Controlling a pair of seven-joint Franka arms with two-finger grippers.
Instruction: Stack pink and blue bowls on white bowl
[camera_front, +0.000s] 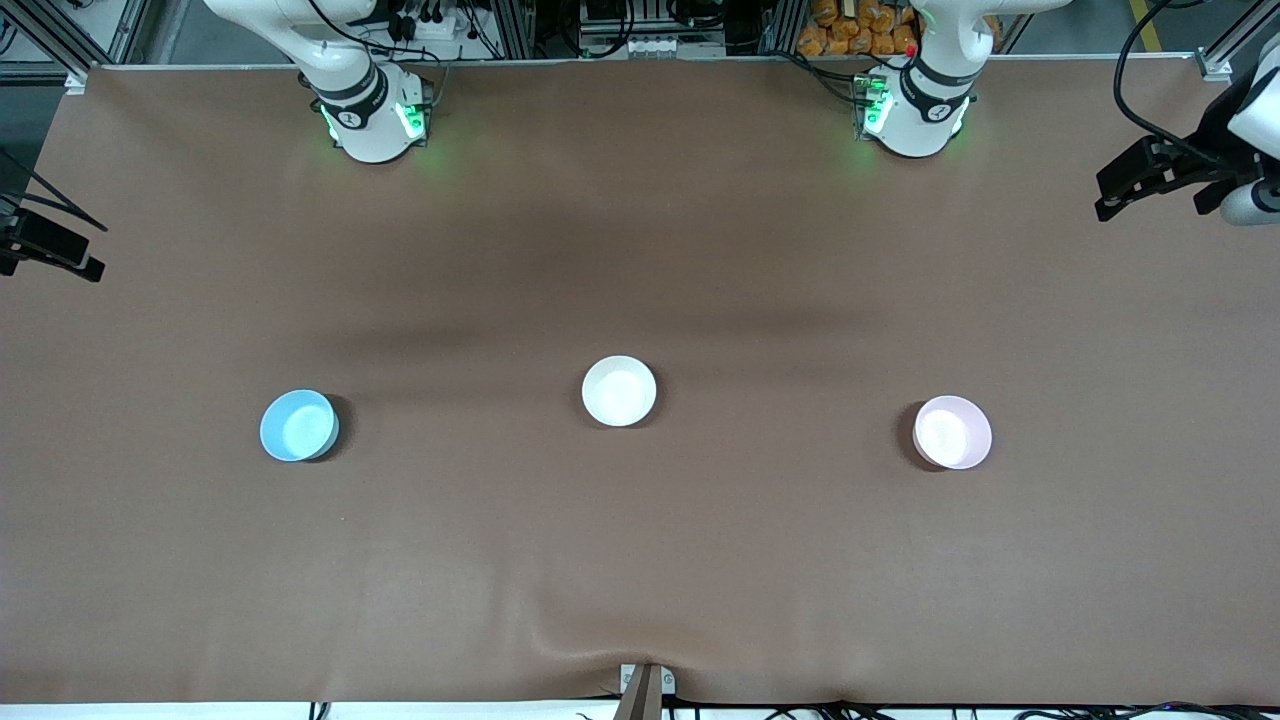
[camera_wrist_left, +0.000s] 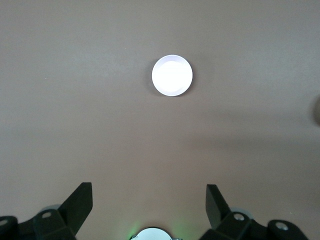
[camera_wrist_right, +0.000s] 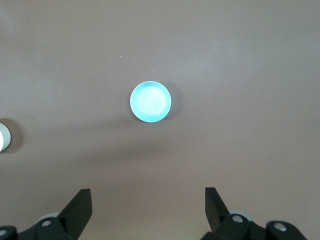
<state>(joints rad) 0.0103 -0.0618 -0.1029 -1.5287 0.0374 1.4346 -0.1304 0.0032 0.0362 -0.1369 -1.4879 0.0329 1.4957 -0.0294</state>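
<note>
Three bowls in a row on the brown table (camera_front: 640, 560), well apart: blue bowl (camera_front: 298, 425) toward right arm's end, white bowl (camera_front: 619, 391) in the middle, pink bowl (camera_front: 952, 432) toward left arm's end. Left gripper (camera_wrist_left: 149, 200) up high over the table near pink bowl, jaws wide apart, holding nothing. Right gripper (camera_wrist_right: 148, 202) high near blue bowl, jaws also spread, empty

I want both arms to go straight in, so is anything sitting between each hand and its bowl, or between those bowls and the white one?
Nothing visible. Left hand hangs open high over the pink bowl, right hand open over the blue bowl. Only bare table lies between each and the white bowl.
</note>
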